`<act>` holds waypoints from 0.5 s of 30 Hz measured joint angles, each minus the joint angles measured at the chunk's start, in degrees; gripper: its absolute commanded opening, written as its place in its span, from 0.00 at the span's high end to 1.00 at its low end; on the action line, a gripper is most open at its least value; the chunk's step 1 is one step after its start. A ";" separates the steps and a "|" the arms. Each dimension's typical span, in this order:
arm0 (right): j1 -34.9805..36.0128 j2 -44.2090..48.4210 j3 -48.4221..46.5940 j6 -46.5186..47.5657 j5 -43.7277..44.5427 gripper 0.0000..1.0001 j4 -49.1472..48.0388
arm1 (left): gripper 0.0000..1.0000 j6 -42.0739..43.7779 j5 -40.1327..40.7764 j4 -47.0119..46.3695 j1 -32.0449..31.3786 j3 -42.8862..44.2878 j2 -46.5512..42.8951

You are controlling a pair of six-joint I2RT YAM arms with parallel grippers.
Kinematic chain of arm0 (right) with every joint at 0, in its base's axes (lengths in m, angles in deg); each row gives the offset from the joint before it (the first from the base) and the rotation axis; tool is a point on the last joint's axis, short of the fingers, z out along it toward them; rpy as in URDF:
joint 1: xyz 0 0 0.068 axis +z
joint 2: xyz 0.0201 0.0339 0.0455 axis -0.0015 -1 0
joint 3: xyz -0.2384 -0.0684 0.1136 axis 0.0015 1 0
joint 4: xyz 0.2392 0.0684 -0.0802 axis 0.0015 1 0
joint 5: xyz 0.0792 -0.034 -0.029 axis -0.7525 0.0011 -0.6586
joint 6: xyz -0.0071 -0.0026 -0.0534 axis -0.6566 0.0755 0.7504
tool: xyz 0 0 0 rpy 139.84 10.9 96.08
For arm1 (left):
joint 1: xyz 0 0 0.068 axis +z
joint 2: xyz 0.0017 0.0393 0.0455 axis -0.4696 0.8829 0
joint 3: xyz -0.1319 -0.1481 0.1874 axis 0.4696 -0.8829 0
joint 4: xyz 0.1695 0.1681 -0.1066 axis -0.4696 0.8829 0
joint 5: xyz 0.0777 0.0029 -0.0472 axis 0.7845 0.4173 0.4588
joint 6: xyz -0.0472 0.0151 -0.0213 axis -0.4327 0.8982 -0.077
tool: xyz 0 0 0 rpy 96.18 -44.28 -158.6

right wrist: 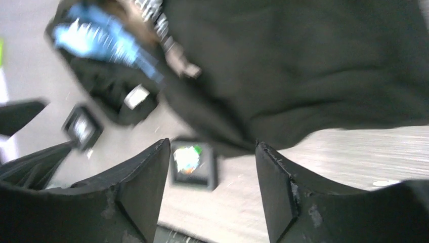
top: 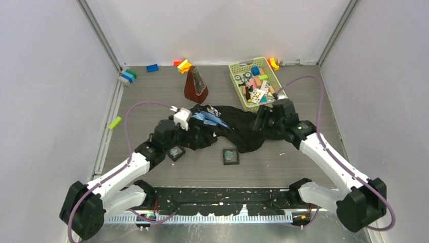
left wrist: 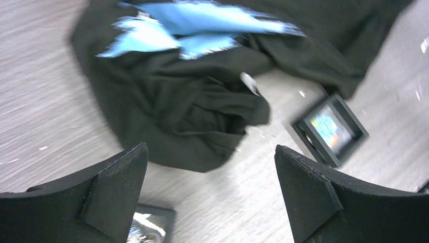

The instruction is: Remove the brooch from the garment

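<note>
At the centre of the top view, the black garment (top: 242, 127) with a blue print lies crumpled on the desk (top: 283, 167) between the two arms. Over its bunched lower fold the left gripper (left wrist: 210, 152) hovers, spread wide and holding nothing. The right gripper (right wrist: 212, 147) hangs above the garment's right part, likewise wide apart and empty. A small pale piece (left wrist: 249, 82) sits on the fold; it may be the brooch, but blur prevents telling. Two square black-framed pieces lie on the desk just below the garment, one (top: 230, 156) centred, one (top: 175, 152) further left.
</note>
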 measured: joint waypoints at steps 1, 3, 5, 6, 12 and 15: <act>-1.40 1.25 0.00 0.48 2.51 0.23 0.00 | 0.00 -0.68 0.63 0.68 2.14 0.42 -1.03; -4.63 3.15 0.00 1.64 8.92 0.21 -0.07 | 0.00 -1.44 1.36 1.70 7.04 1.31 -2.14; -7.52 3.41 0.11 2.93 15.26 0.20 -0.74 | 0.00 -2.54 2.01 2.38 13.33 2.45 -2.21; -8.74 3.41 0.50 3.63 18.08 0.16 -1.60 | 0.00 -2.80 2.25 2.56 15.78 2.84 -2.01; -15.19 5.38 12.39 9.14 29.16 0.08 -16.02 | 0.00 -3.96 4.87 1.86 27.89 3.43 1.25; -20.26 5.64 19.96 10.14 27.74 0.12 -25.55 | 0.00 -2.99 7.74 -1.92 29.86 2.86 4.28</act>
